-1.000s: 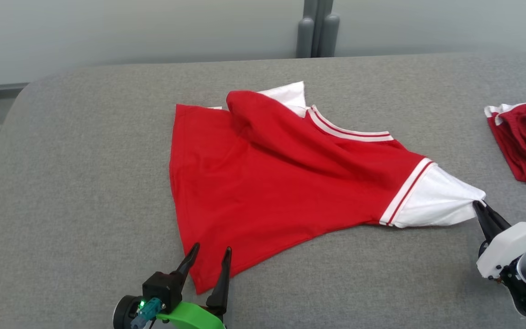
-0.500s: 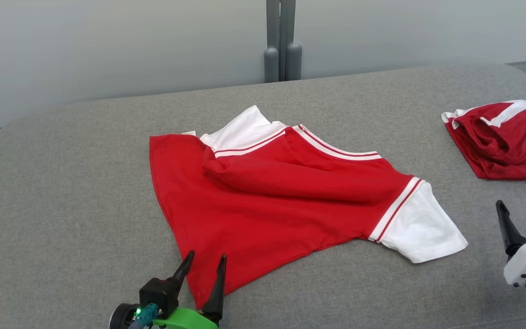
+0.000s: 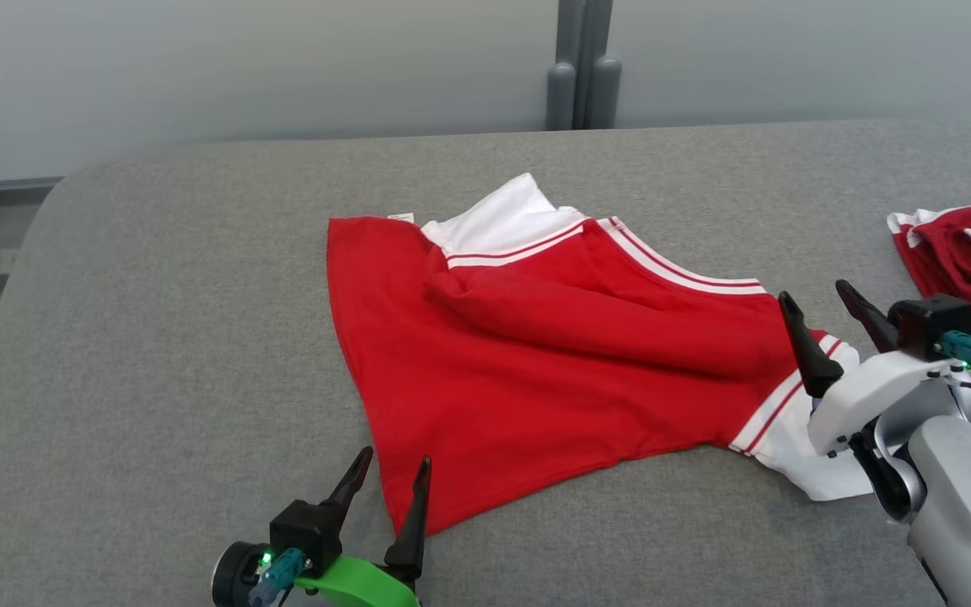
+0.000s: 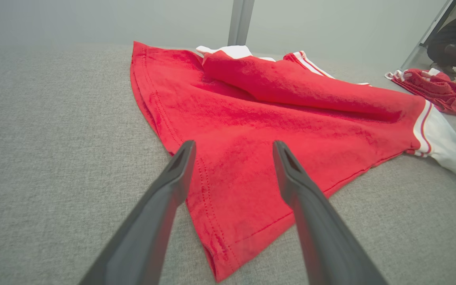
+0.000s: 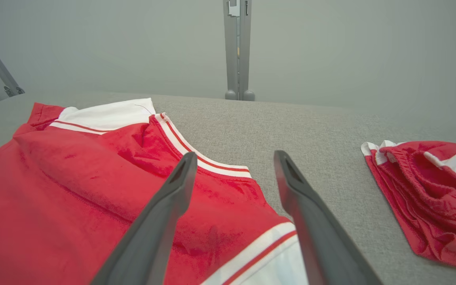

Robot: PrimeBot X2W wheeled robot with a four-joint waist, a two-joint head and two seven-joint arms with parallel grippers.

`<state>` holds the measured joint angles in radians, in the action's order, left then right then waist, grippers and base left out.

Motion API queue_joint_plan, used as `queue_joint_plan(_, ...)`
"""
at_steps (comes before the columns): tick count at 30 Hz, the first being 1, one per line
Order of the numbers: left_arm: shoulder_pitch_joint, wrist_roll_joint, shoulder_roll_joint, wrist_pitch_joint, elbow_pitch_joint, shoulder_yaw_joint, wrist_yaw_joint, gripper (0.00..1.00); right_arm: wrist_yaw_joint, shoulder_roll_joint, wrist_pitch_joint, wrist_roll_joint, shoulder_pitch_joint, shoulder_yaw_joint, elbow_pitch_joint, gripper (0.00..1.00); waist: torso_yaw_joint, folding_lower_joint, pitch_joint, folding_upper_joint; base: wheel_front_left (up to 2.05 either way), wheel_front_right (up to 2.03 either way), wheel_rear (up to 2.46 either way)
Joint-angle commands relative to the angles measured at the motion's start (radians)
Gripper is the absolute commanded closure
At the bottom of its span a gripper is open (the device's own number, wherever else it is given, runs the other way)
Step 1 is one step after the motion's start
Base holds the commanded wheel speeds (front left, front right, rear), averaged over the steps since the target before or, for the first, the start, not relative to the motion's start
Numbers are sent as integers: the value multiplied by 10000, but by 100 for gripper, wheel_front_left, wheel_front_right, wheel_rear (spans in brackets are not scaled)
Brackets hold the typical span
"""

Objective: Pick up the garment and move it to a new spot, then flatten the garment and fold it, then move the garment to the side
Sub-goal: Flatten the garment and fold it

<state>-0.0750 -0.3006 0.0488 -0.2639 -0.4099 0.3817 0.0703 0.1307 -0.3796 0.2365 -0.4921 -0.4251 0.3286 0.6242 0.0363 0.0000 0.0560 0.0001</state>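
Lying crosswise, the red white-sleeved fabric shirt is bracketed: hem corner by the left gripper, sleeve under the right gripper, each with jaws apart.

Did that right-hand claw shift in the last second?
Yes. Measured against the second red garment on the right, the right gripper has gone forward and leftward: it let go of the white sleeve tip and now stands open above it.

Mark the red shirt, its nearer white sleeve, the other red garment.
red shirt (image 3: 536, 371), head view, body panel.
nearer white sleeve (image 4: 445, 146), left wrist view, its middle.
other red garment (image 5: 430, 194), right wrist view, crumpled middle.
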Motion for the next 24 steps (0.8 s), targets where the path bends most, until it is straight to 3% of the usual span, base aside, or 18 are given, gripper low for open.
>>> queue_joint_plan(1,-145,67,39,-2,49,42,-24,0,-1,46,-138,161,-361,212,129,0,647,0,385,-1,0,0,0)
queue_joint_plan(13,-584,-297,34,-2,491,745,-196,0,-2,-461,-1131,345,-2719,1296,1778,0,2835,0,1798,-1,0,0,0)
queue_joint_plan(24,-770,-446,28,-2,841,1325,-372,0,-2,-802,-1505,-1,-3864,2082,2960,0,3736,0,2625,-1,0,0,0)
